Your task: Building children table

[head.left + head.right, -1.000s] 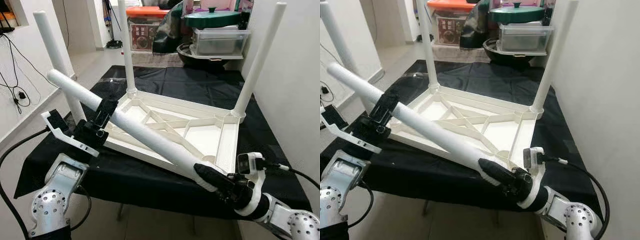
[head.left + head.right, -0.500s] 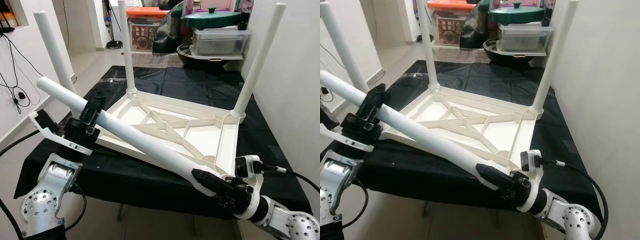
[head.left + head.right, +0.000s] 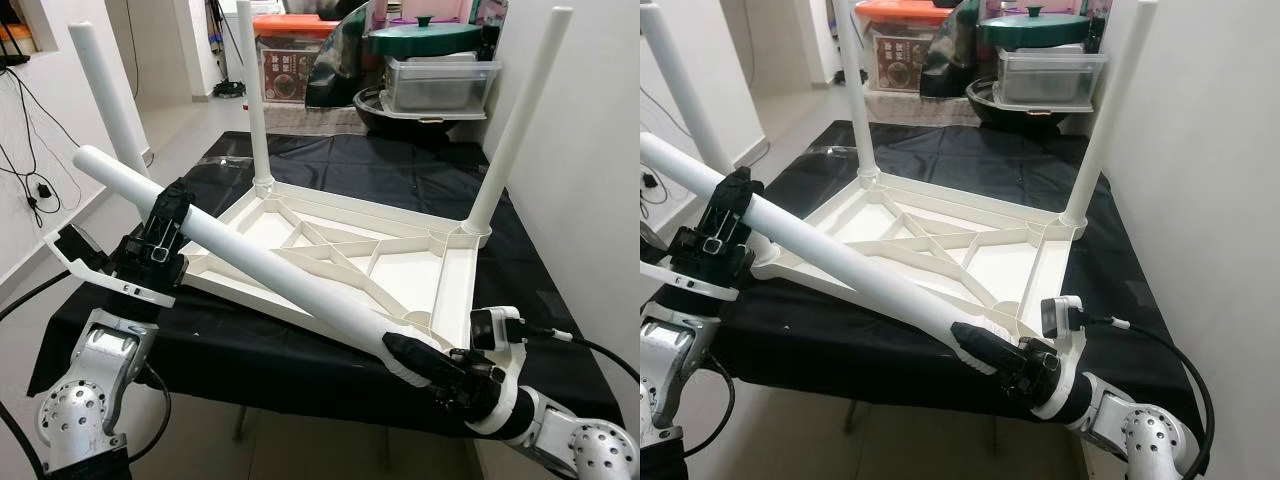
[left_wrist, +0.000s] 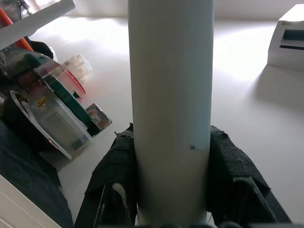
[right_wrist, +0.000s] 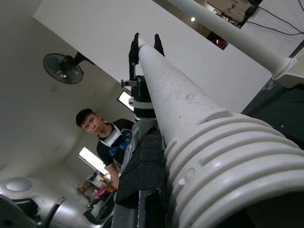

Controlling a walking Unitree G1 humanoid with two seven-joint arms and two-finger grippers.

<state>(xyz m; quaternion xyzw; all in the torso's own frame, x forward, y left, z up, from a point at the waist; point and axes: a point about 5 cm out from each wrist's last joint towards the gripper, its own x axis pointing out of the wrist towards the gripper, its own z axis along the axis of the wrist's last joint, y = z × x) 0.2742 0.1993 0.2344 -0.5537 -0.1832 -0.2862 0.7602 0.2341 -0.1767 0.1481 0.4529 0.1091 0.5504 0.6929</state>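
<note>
Black-draped worktop (image 3: 330, 160) carries the upturned white plastic ribbed tabletop (image 3: 345, 262). Three white tube legs (image 3: 515, 120) stand seated; near-right corner socket looks empty, so I'd judge one leg left. Fourth long white tube leg (image 3: 270, 275) lies diagonally above the tabletop, left end effector (image 3: 160, 228) clamped on its upper part, right end effector (image 3: 425, 362) clamped on the threaded end at the worktop's front edge. Wall close right; open floor left.

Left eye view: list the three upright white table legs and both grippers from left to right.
Left upright white plastic leg → left gripper → middle upright white leg → right gripper → right upright white leg.
</note>
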